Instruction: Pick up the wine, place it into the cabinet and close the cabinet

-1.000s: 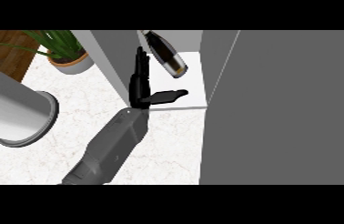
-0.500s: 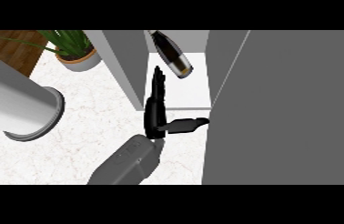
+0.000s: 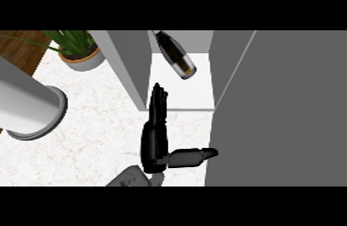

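The wine bottle (image 3: 177, 55), dark with a pale band near its base, lies tilted on the white shelf (image 3: 186, 92) inside the open cabinet. My left hand (image 3: 154, 142) hovers over the counter just in front of the shelf, below the bottle and apart from it. Its fingers (image 3: 159, 103) are straight and point toward the cabinet, holding nothing. The thumb (image 3: 193, 156) sticks out to the right and reaches the edge of the open grey cabinet door (image 3: 278, 110). My right hand does not show.
The cabinet's grey left wall (image 3: 132, 69) stands left of the fingers. A potted plant (image 3: 78, 53) sits at the back left, and a large grey cylinder (image 3: 27, 108) lies at the left on the white marble counter (image 3: 95, 138).
My left hand has drawn back from the bottle and out of the cabinet, toward the lower edge. The bottle stays on the shelf. The thumb now meets the door's edge.
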`<state>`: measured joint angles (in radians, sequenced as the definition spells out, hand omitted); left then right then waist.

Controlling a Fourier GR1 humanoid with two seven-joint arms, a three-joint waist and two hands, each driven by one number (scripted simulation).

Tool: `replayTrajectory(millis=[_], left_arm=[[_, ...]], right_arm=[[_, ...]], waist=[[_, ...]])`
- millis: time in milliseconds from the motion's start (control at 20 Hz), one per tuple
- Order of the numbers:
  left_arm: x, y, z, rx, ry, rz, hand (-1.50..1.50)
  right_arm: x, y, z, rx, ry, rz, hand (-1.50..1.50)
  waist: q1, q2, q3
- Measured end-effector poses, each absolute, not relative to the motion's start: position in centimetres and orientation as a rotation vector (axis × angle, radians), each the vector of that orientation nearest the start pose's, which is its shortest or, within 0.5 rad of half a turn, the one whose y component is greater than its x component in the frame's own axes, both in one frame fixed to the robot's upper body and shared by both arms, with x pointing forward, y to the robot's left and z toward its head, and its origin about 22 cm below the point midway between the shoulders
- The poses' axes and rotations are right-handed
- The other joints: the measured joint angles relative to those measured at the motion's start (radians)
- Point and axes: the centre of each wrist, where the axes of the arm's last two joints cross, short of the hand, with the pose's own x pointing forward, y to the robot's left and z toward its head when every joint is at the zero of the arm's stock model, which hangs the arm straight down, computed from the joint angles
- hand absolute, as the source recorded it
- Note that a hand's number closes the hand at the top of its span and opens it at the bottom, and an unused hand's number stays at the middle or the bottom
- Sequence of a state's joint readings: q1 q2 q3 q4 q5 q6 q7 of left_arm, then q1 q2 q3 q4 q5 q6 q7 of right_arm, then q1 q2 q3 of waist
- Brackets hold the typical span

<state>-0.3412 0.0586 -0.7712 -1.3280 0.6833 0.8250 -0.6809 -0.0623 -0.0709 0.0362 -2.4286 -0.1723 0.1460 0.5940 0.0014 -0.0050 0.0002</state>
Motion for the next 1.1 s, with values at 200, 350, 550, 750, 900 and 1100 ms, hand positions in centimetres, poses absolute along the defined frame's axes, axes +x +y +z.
replayTrajectory(millis=[200, 350, 550, 750, 900, 1100], left_arm=[[21.6, 6.1, 0.3, -0.114, -1.887, 0.238, -1.50], [19.6, 6.4, 0.9, -0.117, -1.896, 0.254, -1.50], [18.0, 8.4, 1.9, -0.130, -1.910, 0.268, -1.50], [16.1, 9.5, 2.4, -0.157, -1.921, 0.240, -1.50], [14.7, 10.5, 2.8, -0.186, -1.919, 0.218, -1.50], [13.6, 12.7, 3.4, -0.217, -1.917, 0.184, -1.50]], right_arm=[[16.3, -22.1, 19.6, 0.211, -1.886, 0.269, -1.50], [16.3, -22.1, 19.5, 0.215, -1.878, 0.276, -1.50], [16.4, -22.3, 19.7, 0.199, -1.870, 0.304, -1.50], [16.2, -22.1, 19.1, 0.228, -1.840, 0.333, 1.50], [16.2, -22.0, 19.1, 0.241, -1.817, 0.374, 1.50], [15.9, -22.0, 18.5, 0.261, -1.782, 0.440, 1.50]], waist=[[0.000, 0.001, 0.000], [0.000, 0.001, 0.000], [0.000, 0.001, 0.000], [-0.002, 0.001, 0.000], [-0.002, 0.001, 0.000], [-0.003, 0.001, 0.000]])
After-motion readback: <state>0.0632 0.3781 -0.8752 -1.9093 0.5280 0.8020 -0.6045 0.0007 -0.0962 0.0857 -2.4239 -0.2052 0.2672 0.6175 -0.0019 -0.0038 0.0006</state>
